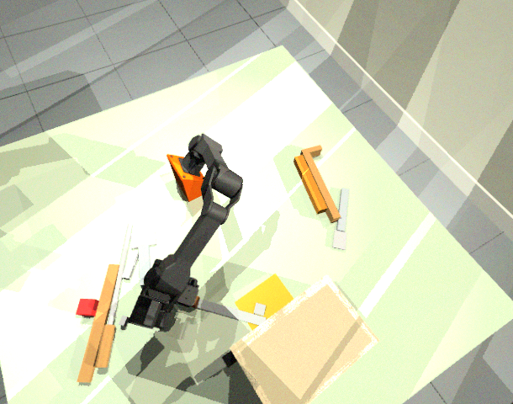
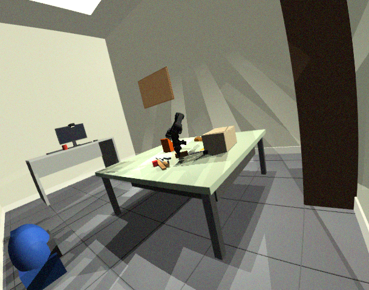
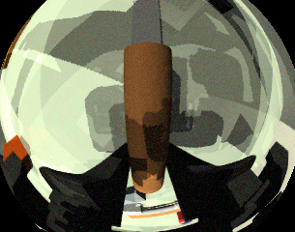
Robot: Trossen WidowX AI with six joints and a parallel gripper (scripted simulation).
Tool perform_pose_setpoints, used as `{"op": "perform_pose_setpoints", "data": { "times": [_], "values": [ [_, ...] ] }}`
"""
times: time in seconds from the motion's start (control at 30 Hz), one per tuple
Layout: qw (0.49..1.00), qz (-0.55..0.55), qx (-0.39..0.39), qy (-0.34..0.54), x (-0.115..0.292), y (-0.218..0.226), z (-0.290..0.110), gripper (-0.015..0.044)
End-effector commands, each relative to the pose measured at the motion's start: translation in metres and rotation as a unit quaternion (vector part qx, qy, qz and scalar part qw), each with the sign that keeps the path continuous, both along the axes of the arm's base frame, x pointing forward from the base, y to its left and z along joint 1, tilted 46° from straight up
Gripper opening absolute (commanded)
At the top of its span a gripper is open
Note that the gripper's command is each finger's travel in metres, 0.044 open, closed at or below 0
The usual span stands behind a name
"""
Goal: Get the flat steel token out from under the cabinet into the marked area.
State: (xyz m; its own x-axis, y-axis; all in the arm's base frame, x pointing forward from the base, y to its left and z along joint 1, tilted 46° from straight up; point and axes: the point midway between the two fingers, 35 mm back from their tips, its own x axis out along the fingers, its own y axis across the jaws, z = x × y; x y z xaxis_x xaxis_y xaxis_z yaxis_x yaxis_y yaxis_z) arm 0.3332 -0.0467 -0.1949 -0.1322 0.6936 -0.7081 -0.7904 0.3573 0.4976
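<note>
Left edge of table (image 1: 39,187): red cube (image 1: 87,306) touching wood strips (image 1: 97,323). Gripper (image 1: 195,300) low over the table, clamped on a brown-handled rake (image 3: 147,116); its grey blade (image 1: 241,314) just reaches the edge of the yellow zone (image 1: 272,291). Small grey token (image 1: 260,309) lies flat on the yellow, just beside the blade; contact cannot be told. Cabinet (image 1: 304,343) right of it. Orange L-sticks (image 1: 316,184) far right.
</note>
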Motion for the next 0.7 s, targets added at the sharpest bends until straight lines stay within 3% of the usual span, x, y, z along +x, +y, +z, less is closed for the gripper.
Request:
{"op": "perform_pose_setpoints", "data": {
  "times": [0.0,0.67],
  "values": [
    [1.0,-0.001,0.001,0.0,-0.007,-0.007,-0.006,0.0],
    [1.0,-0.001,-0.001,0.0,-0.021,-0.025,-0.016,0.0]
  ]
}}
